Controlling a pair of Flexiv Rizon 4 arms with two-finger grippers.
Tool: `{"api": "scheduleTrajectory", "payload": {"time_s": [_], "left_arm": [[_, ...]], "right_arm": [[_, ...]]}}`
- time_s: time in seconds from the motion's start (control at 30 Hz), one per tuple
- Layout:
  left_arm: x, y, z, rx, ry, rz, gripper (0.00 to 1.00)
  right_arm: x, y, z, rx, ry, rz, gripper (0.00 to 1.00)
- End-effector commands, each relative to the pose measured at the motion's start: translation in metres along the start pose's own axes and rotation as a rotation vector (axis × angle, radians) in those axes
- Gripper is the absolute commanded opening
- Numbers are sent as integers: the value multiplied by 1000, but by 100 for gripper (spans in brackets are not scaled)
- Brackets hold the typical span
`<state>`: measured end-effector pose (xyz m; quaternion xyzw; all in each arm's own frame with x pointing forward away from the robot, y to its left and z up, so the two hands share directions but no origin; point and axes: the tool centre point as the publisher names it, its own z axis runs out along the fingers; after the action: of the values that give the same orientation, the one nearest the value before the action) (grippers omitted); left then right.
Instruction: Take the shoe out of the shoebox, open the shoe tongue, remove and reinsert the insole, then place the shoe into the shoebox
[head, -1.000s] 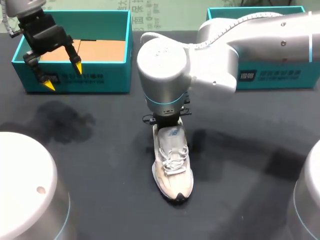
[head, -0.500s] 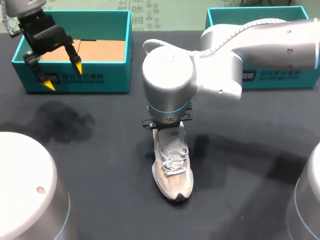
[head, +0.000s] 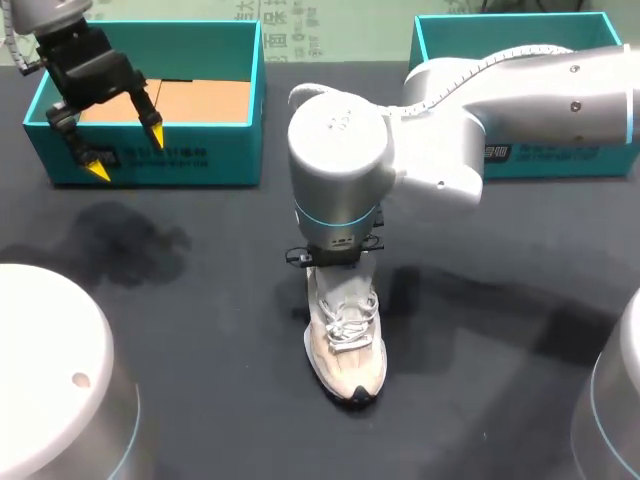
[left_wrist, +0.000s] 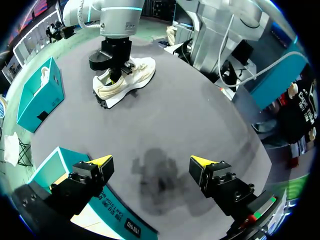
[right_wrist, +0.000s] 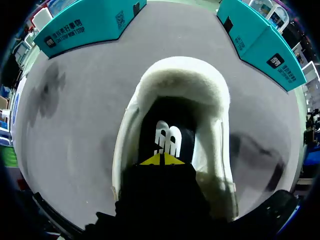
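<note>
Right pincer (right_wrist: 162, 160) has edged toward the toe, clenched (tips together) inside the shoe (right_wrist: 176, 82).

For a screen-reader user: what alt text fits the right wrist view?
The right gripper, jaws closed, is down inside a pale shoe, its tips at the dark insole. The shoe stands on a dark table, with a teal box and a second teal box beyond its heel.

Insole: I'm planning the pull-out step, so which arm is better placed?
Right. The right gripper is inside the shoe, tips over the insole; the left gripper hangs open far off beside a shoebox.
</note>
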<state>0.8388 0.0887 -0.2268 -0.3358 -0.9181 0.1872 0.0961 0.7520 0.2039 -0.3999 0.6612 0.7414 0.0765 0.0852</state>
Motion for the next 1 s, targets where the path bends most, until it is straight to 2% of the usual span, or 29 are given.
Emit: {"api": "scheduleTrajectory", "payload": {"time_s": [0.03,0.27,0.43,0.57,0.77,0.87,0.97,1.0], "left_arm": [[1,0,0,-2,0,0,100],[1,0,0,-2,0,0,100],[1,0,0,-2,0,0,100],[1,0,0,-2,0,0,100],[1,0,0,-2,0,0,100],[1,0,0,-2,0,0,100],[1,0,0,-2,0,0,100],[1,0,0,-2,0,0,100]], "right_arm": [[-1,-11,1,-1,-3,12,0],[1,-19,-30,-25,-58,23,0],[2,-9,-50,-68,-65,14,0],[-1,3,-57,-70,-54,9,0],[-12,15,-53,10,-30,-19,0],[-18,18,-46,71,21,-51,0],[-20,17,-42,116,35,-52,16],[-19,17,-42,130,41,-55,16]]}}
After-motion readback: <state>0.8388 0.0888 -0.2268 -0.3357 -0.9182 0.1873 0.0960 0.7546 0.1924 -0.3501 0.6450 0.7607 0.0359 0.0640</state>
